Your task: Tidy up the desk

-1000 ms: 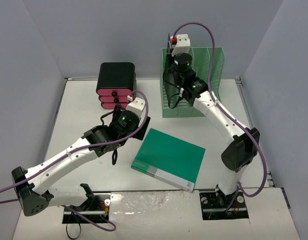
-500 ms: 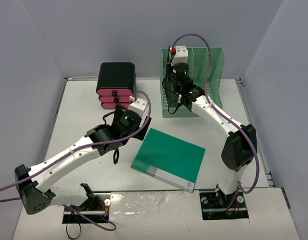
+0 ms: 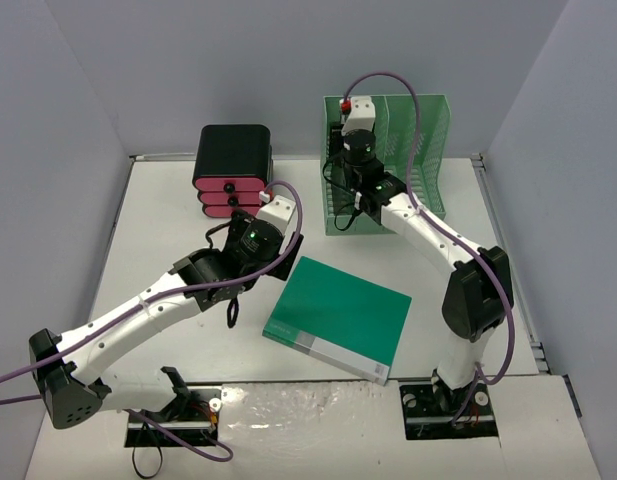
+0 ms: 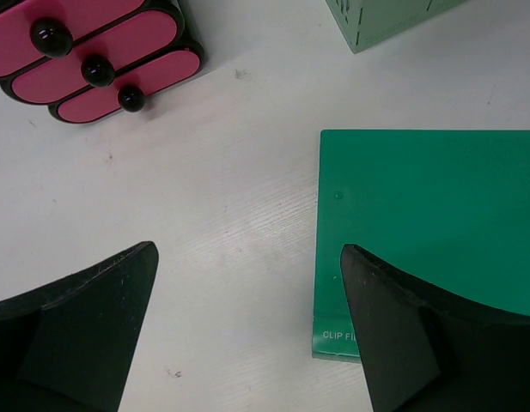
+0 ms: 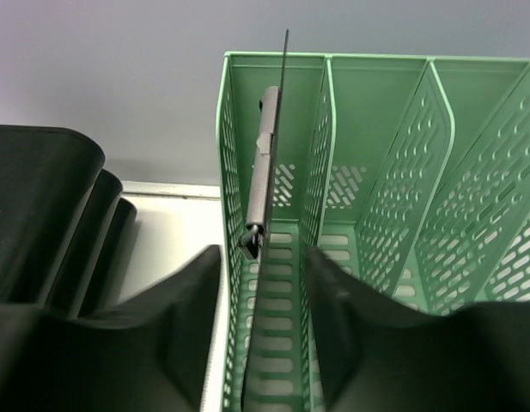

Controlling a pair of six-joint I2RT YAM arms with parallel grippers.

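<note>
Since the table is the thing to be put in order, it is noted first: it spreads under and around the green file rack, which is stood at its far edge, and it is bounded by pale grey walls. To the left of the rack, a black drawer unit with pink fronts is stood. Nearer the arm bases than the rack, a green folder is laid flat. A thin dark clipboard is seen upright in the rack's leftmost compartment.

The right pincer is held over that compartment with its jaws parted to either side of the board; no contact is visible. The left pincer is spread wide and empty, high over bare table at the folder's corner.

Filing of the clipboard is judged nearly done. A straight lift of the right pincer clear of the rack is called for next. The folder is judged the following item, and a grip on its edge will be needed.
</note>
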